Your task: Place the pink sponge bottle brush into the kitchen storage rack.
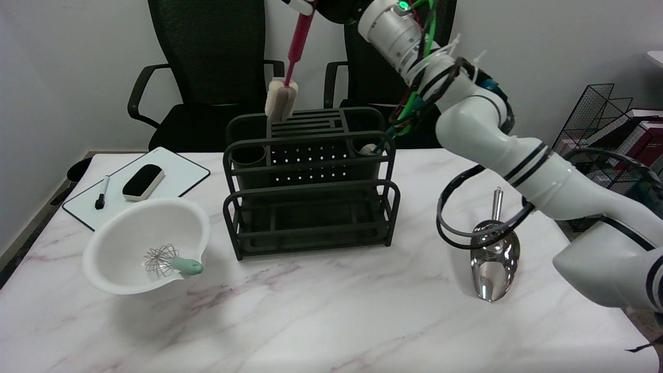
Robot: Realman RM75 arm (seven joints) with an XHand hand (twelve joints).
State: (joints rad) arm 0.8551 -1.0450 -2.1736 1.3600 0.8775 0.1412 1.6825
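The pink sponge bottle brush (297,46) hangs nearly upright in the air, its pale sponge head (281,101) pointing down. My right hand (317,6) grips the top of the pink handle at the picture's upper edge; most of the hand is cut off there. The sponge head hovers just above the back left part of the dark green kitchen storage rack (311,207), close to the slatted top and behind the rack's left round cup (248,156). The brush does not appear to touch the rack.
A white bowl (111,259) holding a green-handled whisk (171,261) sits left of the rack. Behind it lies a whiteboard (176,176) with an eraser (143,182) and marker (102,192). A metal scoop (494,259) lies to the right. Two black chairs stand behind the table.
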